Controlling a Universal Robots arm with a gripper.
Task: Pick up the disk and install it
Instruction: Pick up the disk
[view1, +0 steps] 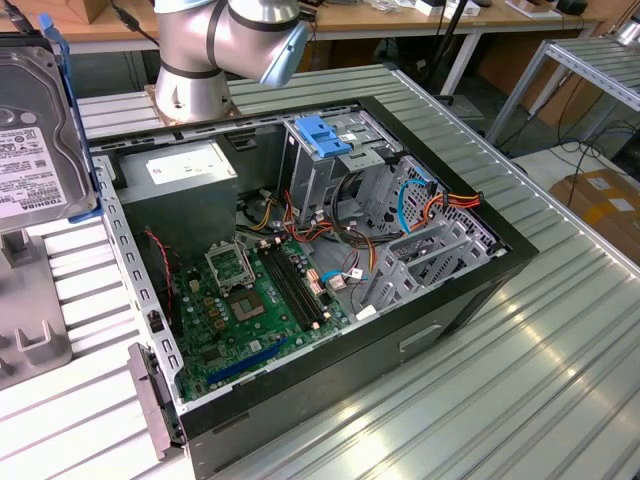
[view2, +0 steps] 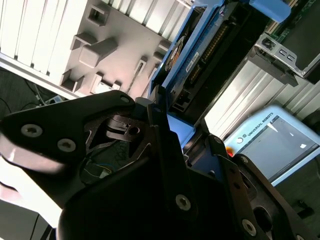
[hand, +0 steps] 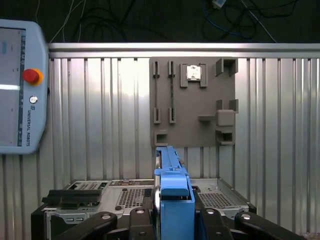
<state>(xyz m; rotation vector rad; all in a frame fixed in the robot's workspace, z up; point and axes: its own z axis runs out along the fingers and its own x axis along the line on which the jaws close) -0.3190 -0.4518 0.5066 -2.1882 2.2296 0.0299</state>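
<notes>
The disk (view1: 35, 120), a grey metal drive with a blue rail along its edge, hangs upright in the air at the exterior view's left, above a grey fixture plate (view1: 30, 300). In the first wrist view my gripper (hand: 172, 215) is shut on the disk (hand: 172, 175), with a black finger (hand: 141, 220) on either side of its blue carrier. The second wrist view shows the disk (view2: 200, 65) edge-on, clamped in the black linkage of my gripper (view2: 175, 120). The fixture plate (hand: 192, 100) lies below the disk on the ribbed table.
An open computer case (view1: 470, 290) sits mid-table with its motherboard (view1: 250, 300), cables and a tall drive bay topped by a blue bracket (view1: 325, 135). The arm's base (view1: 195, 80) stands behind the case. A teach pendant (hand: 20, 85) lies on the table near the fixture.
</notes>
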